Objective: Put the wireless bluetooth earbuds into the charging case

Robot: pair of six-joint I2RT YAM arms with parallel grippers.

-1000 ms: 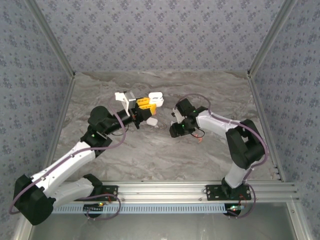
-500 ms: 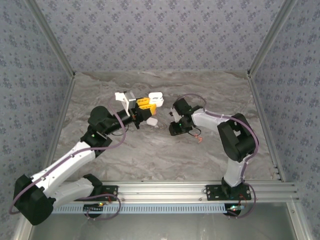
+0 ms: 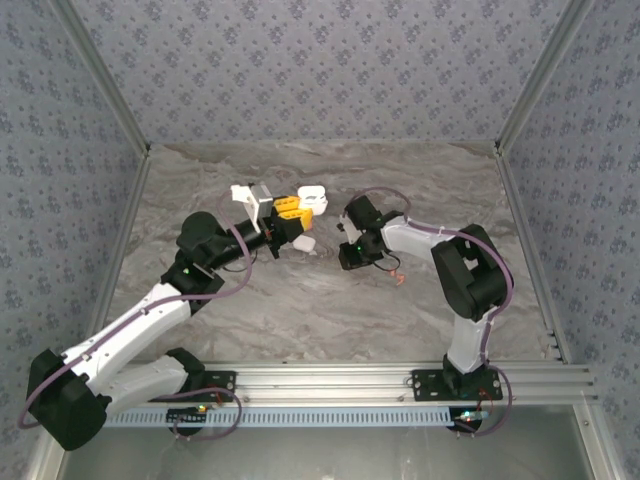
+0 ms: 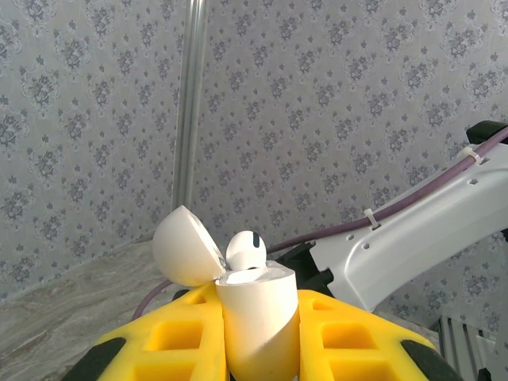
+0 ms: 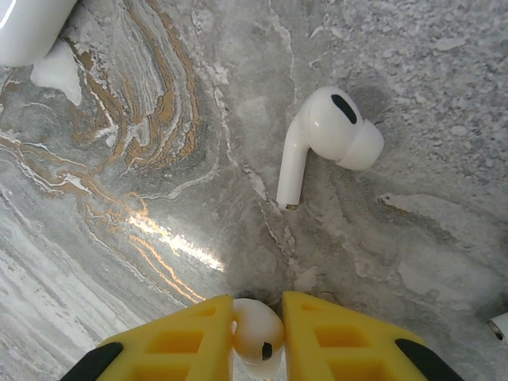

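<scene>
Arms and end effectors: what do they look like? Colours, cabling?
Both alike: left arm and right arm have white links, black joints and a purple cable along each, zip-tied on the right. The left end effector and right end effector have yellow fingers with square recesses and black corners.

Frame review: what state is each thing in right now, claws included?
left claw: shut on the charging case.
charging case: lid open.
seated earbud: in the case, head sticking out.
right claw: shut on the pinched earbud.
pinched earbud: clamped in the right claw.
loose earbud: lying on the table, untouched.
</scene>
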